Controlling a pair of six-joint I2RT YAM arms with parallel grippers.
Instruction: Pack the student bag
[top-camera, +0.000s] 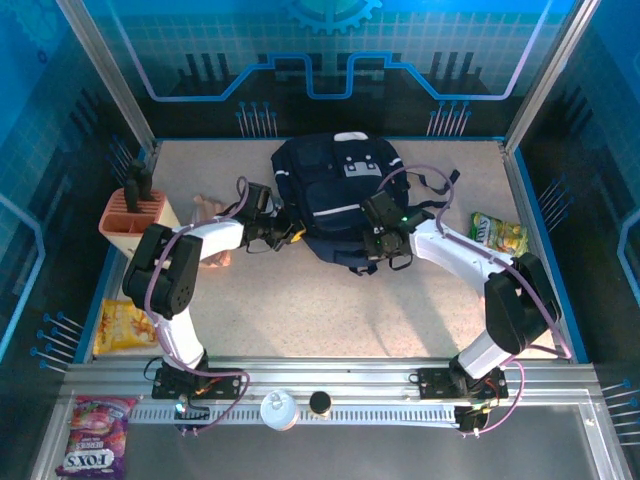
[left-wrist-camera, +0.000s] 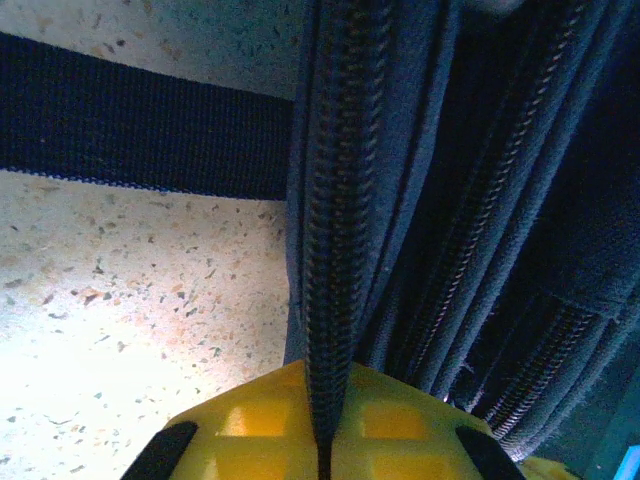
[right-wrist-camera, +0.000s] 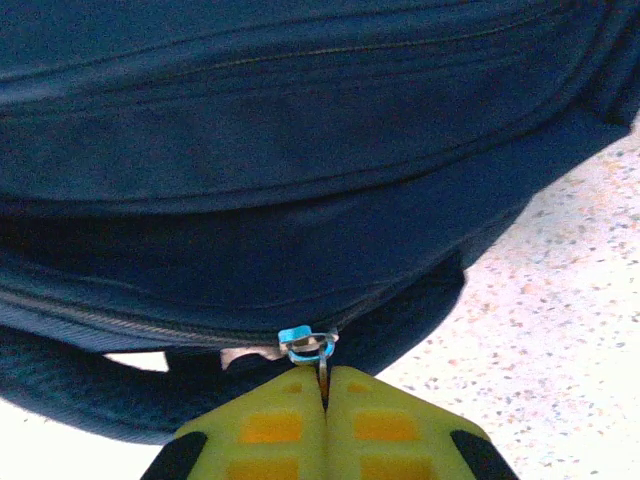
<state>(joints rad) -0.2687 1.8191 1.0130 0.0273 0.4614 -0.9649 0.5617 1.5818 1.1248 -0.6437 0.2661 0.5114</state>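
Dark navy student bag (top-camera: 325, 195) (thin white stripes) lies flat, centre-back.

Speckled table (top-camera: 330, 310), 9 o'clock: orange holder (top-camera: 135, 212) with black items; pale pink object (top-camera: 210, 207) beside it. 8 o'clock: yellow packet (top-camera: 124, 325). 3 o'clock: green-yellow packet (top-camera: 499, 234). 6 o'clock: white lid (top-camera: 279, 409), black cap (top-camera: 320, 403). 7 o'clock: Fox's sweets bag (top-camera: 95, 436).

The student bag (top-camera: 335, 190) is lying back-centre on the desk (top-camera: 330, 310), left claw (top-camera: 288, 237) sitting at its left edge, right claw (top-camera: 372, 248) at its near edge, rack (top-camera: 135, 215) standing far left, packet (top-camera: 498, 236) lying far right.
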